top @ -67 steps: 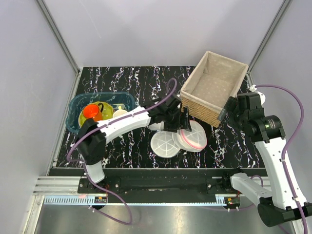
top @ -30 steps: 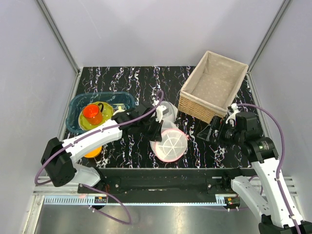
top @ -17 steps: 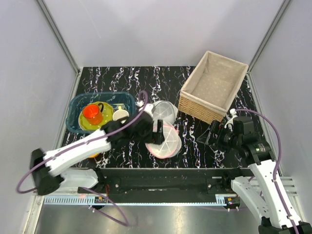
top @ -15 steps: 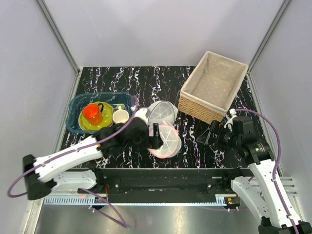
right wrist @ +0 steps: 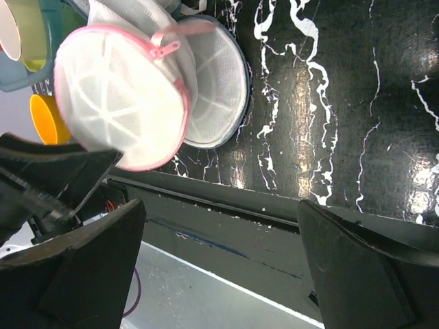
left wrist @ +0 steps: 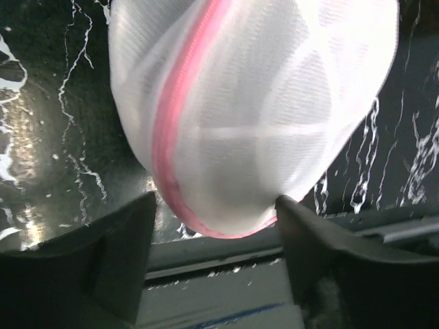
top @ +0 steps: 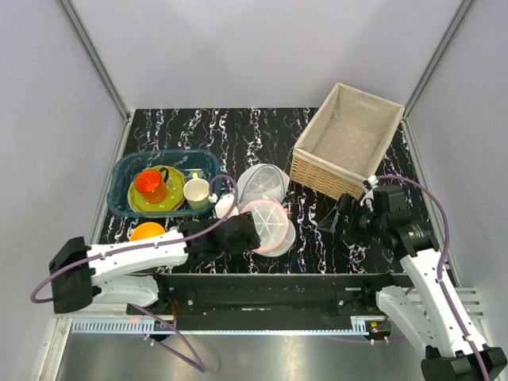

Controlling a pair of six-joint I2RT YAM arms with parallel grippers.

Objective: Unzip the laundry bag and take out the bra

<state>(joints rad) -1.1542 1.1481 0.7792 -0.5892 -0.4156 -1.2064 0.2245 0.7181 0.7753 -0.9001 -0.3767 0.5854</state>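
The laundry bag (top: 267,224), a white mesh dome with a pink rim, lies tilted near the table's front edge, leaning on a white dome with a grey-blue rim. Its pink zipper pull (right wrist: 168,46) shows at the top in the right wrist view. My left gripper (top: 252,232) reaches in from the left and is open wide. The bag's (left wrist: 254,103) lower end sits between the fingertips and brushes the right finger (left wrist: 312,240). My right gripper (top: 343,213) hovers open to the bag's right with nothing between its fingers (right wrist: 89,253). The bra is hidden.
Two white mesh domes with grey-blue rims lie by the bag, one behind (top: 264,182) and one under its right side (right wrist: 216,89). A wicker basket (top: 317,171) stands at the back right. A blue tub (top: 208,159) of cups sits left, with an orange bowl (top: 146,232) near it.
My left gripper was shut on the bag; it opened and the arm drew back to the left. The bag moved to the left. The right gripper moved down and to the left.
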